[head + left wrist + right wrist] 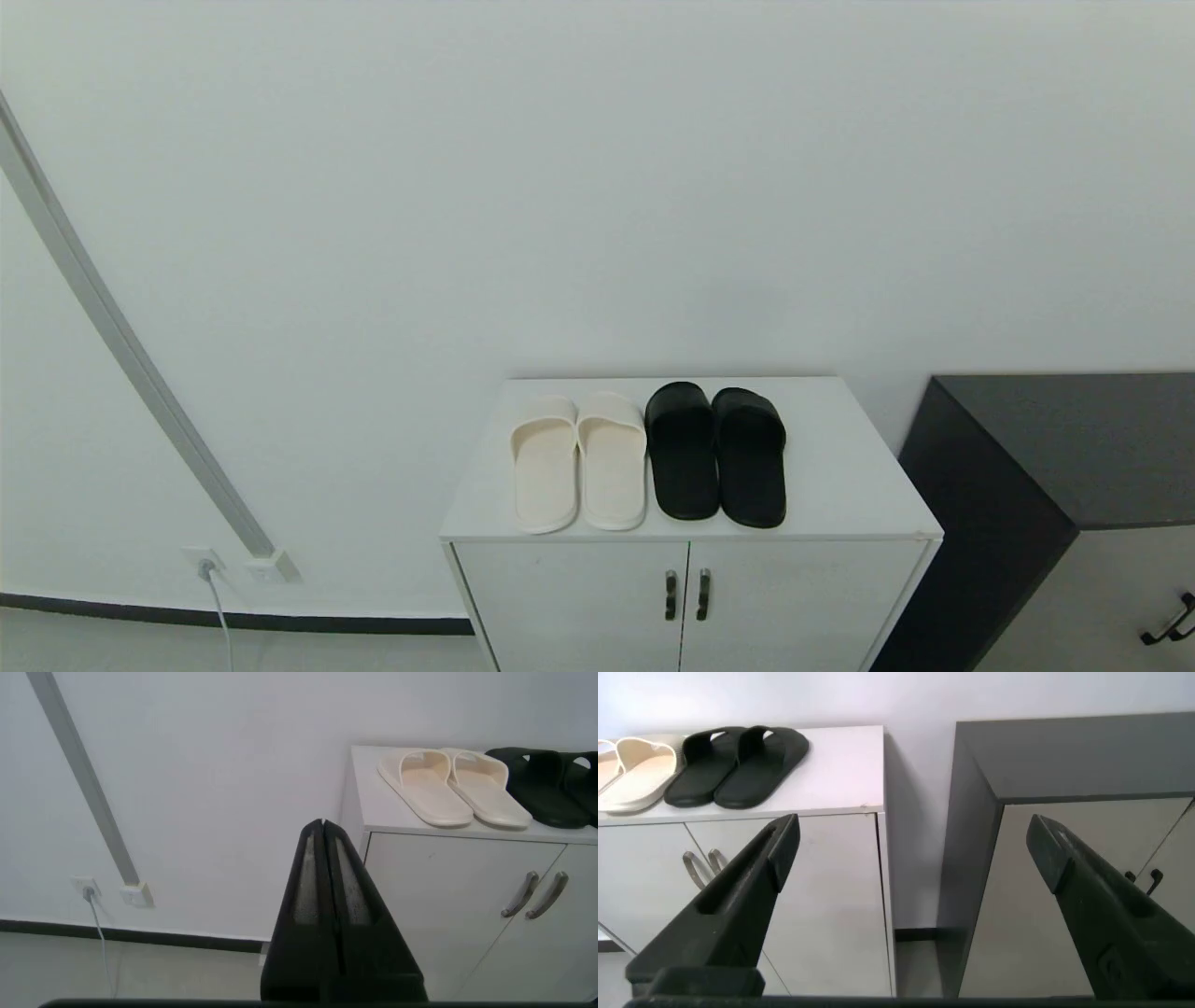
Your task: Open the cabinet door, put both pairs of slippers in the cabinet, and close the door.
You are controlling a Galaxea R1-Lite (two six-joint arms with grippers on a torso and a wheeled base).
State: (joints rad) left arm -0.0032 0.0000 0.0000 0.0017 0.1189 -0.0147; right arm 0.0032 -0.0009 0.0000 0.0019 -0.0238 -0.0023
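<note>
A: Where does the job stand?

B: At the very start, I judge. The white cabinet [859,448] sits low and right of centre in the head view with both doors shut. The white slippers [579,462] and black slippers [716,455] lie side by side on its top, toes towards the wall.

A: So the handles come first. How do they lie?

B: The left handle [670,595] and right handle [703,594] stand upright, just beside each other at the seam between the doors. That is near the bottom edge of the head view, below the slippers.

A: And the grippers?

B: The left gripper [323,831] has its fingers pressed together, and the handles lie off to one side of them, well apart. The right gripper [912,831] has its fingers spread wide. It faces the gap between the white cabinet and the dark cabinet [1074,448], so the handles lie out past one finger, also well apart.

A: Which arm is nearer?

B: I cannot tell. The right one's spread runs across the handles' upright axis, so I judge it the readier. It would have to swing towards the seam.
</note>
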